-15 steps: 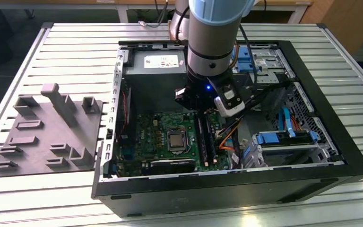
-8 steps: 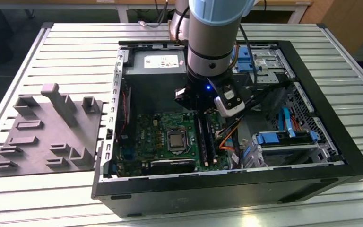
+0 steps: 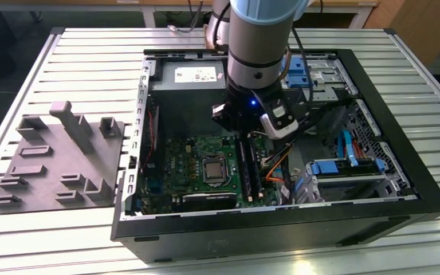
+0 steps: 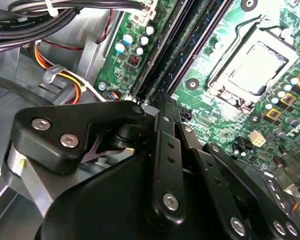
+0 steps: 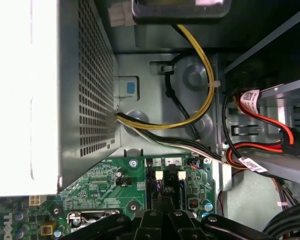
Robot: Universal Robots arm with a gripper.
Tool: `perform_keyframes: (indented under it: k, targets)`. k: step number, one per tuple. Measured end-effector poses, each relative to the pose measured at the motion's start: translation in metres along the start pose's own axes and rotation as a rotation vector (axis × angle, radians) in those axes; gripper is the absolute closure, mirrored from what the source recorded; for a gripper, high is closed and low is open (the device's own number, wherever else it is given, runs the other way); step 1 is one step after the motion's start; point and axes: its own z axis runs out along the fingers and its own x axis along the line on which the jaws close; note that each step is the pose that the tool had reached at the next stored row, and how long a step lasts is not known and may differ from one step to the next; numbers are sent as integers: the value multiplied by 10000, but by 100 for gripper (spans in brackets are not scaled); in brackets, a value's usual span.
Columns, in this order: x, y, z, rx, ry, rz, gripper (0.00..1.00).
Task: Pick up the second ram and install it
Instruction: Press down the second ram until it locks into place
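I have the tool (image 3: 244,133) down inside the case (image 3: 403,172), right over the memory slots (image 4: 182,45), where the ram (image 3: 247,166) stands in line with them, so it looks seated. I cannot tell its grip. The case lies open on the slatted counter (image 3: 90,57) beside a grey tray (image 3: 55,163).

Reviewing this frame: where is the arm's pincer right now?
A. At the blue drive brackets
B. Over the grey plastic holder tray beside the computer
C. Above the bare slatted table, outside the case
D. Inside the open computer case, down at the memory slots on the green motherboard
D: in the exterior view the pincer is inside the open black computer case, and in the second wrist view it sits at the long dark memory slots of the green motherboard.
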Motion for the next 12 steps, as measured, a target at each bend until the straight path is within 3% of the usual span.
perform_keyframes:
  k: [12]
  targets:
    - [-4, 7, -119, 1, 0, 0, 89]
